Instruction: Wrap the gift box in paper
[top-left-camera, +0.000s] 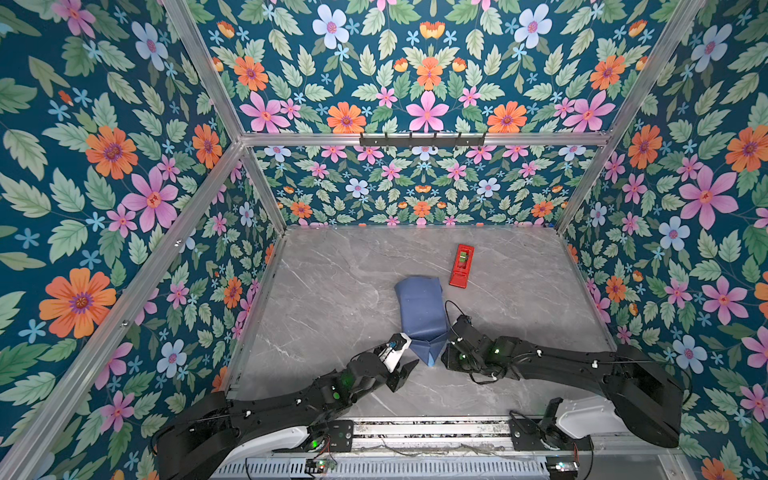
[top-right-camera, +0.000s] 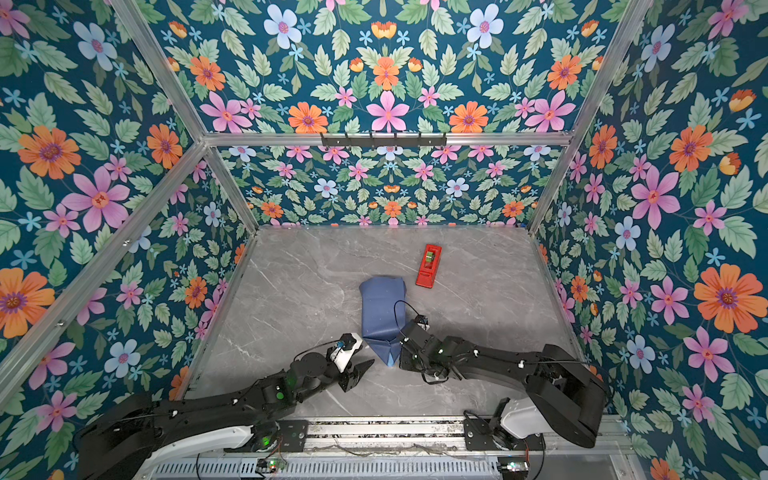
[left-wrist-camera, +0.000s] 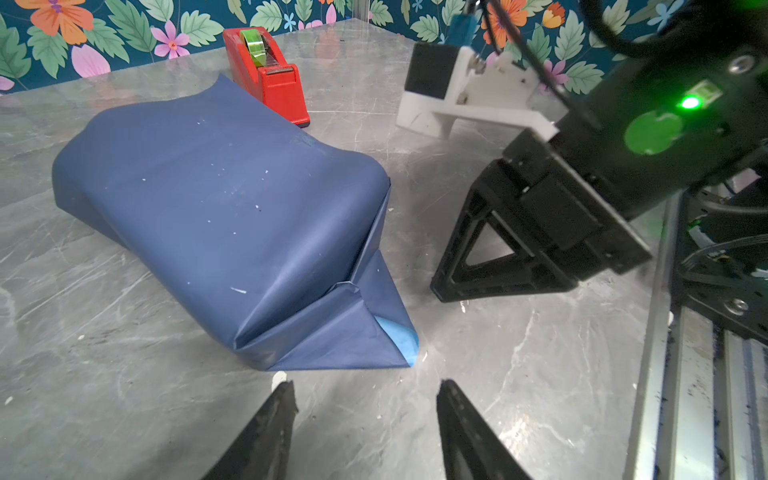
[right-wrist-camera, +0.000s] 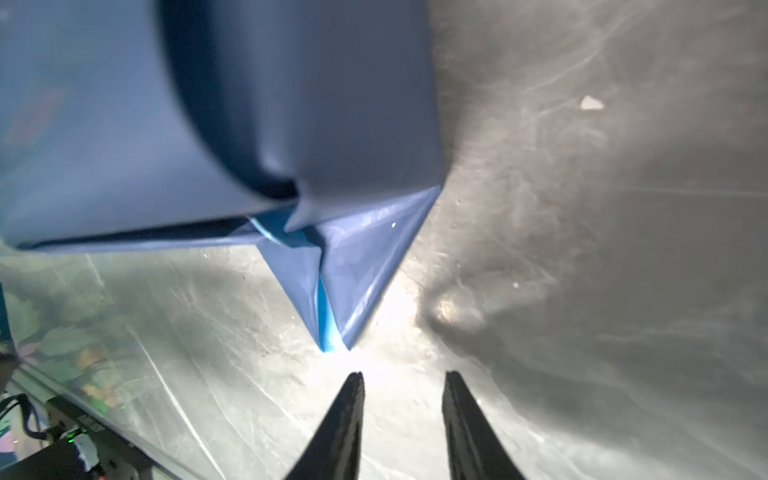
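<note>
**A:** Nearest the base, what do you have?

**B:** Both grippers, flanking the parcel's pointed end. The left gripper (left-wrist-camera: 365, 386) is at 9 o'clock of that point, jaws apart with nothing between them. The right gripper (right-wrist-camera: 401, 376) is at 3 o'clock, jaws also apart and empty, its tips just short of the paper.

**A:** And the paper itself?

**B:** The paper (top-left-camera: 419, 307) lies mid-table with its dark face out, running from 6 to 12 o'clock. Its 6 o'clock end is folded into a triangular flap (left-wrist-camera: 353, 332) lying on the table (top-left-camera: 332, 291), with a sliver of the light-blue face at the tip. The gift box is hidden, and I judge it sits under the bulge.

**A:** How will it handle?

**B:** It looks thin, light and smooth. I expect it to keep a crease but spring back when let go, and a hard tug could tear it. I would pinch the flap close to its tip, where the layers meet, and fold it up against the box end. The other gripper should press down on top so the light parcel does not slide.

**A:** Anything beyond it?

**B:** A red tape dispenser (top-left-camera: 462, 266) sits at 1 o'clock, near the parcel's far corner. It holds a green tape roll (left-wrist-camera: 254, 46) in its cradle.
</note>
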